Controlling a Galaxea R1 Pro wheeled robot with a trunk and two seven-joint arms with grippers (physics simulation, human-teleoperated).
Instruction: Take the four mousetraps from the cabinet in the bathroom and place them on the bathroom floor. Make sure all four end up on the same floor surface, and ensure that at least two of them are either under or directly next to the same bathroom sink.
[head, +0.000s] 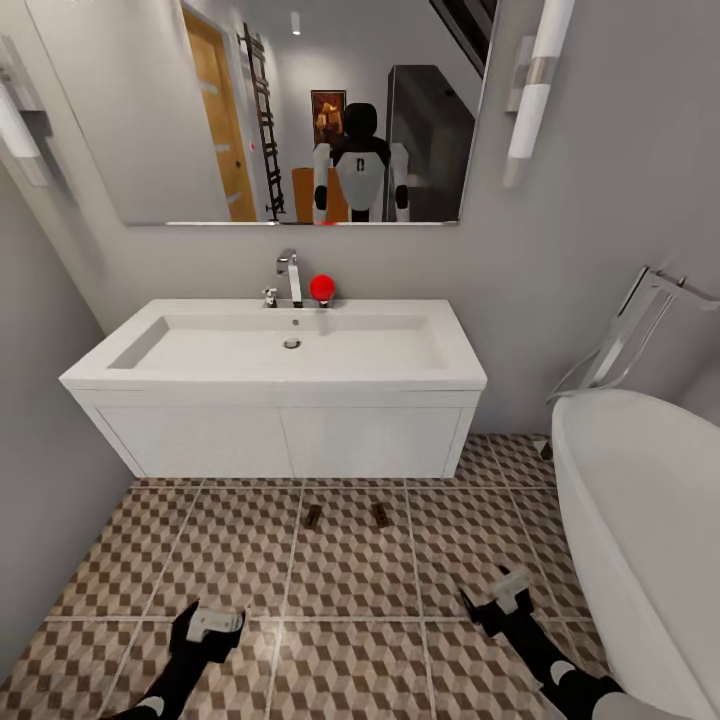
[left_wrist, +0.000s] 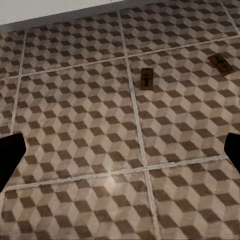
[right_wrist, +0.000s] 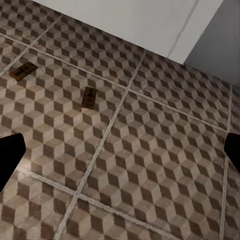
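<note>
Two mousetraps (head: 313, 515) (head: 380, 514) flat on bathroom floor (head: 230, 560), centre frame, just before sink (head: 290, 350) vanity. Likely light, stiff boards; pinch long edges, avoid wire. Left end effector (head: 212, 625) and right end effector (head: 505, 592): both spread, empty.

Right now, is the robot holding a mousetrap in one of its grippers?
No, both mousetraps lie on the tiled floor before the sink, apart from the open, empty left gripper and right gripper.

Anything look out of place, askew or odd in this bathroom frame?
Two mousetraps lie on the patterned floor in front of the white vanity: the left mousetrap and the right mousetrap, apart and not parallel to each other. A red ball sits on the sink rim beside the tap. Nothing spilled or damaged.
</note>
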